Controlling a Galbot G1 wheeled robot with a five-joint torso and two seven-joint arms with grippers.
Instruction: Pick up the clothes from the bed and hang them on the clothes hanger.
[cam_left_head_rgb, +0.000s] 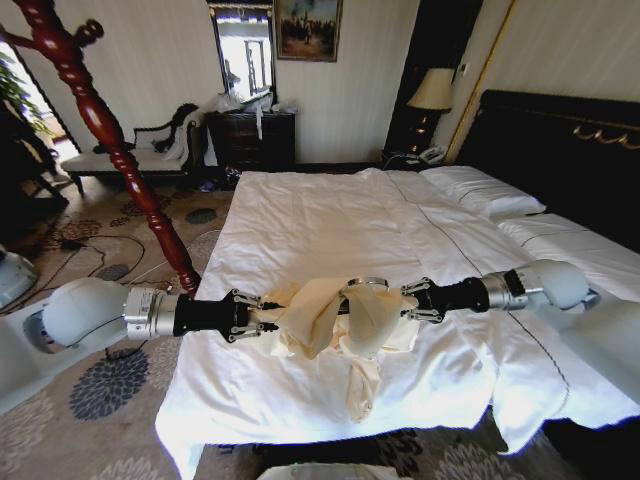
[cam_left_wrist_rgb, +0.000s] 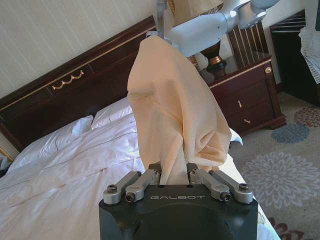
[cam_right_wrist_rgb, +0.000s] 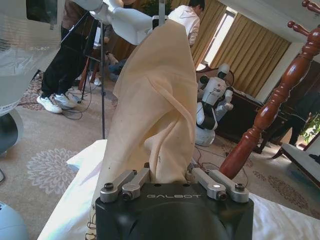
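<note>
Clothes (cam_left_head_rgb: 335, 320): cream-yellow, wrinkled, stretched between both arms just above the near part of the bed (cam_left_head_rgb: 330, 215), folds drooping onto its sheet; left pincer (cam_left_head_rgb: 262, 313) clamped on one end; right pincer (cam_left_head_rgb: 398, 299) clamped on the other.

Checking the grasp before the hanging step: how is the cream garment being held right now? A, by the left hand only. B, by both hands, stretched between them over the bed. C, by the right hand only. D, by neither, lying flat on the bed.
B: the left hand and the right hand each clamp an end of the garment, which sags between them over the bed.
</note>
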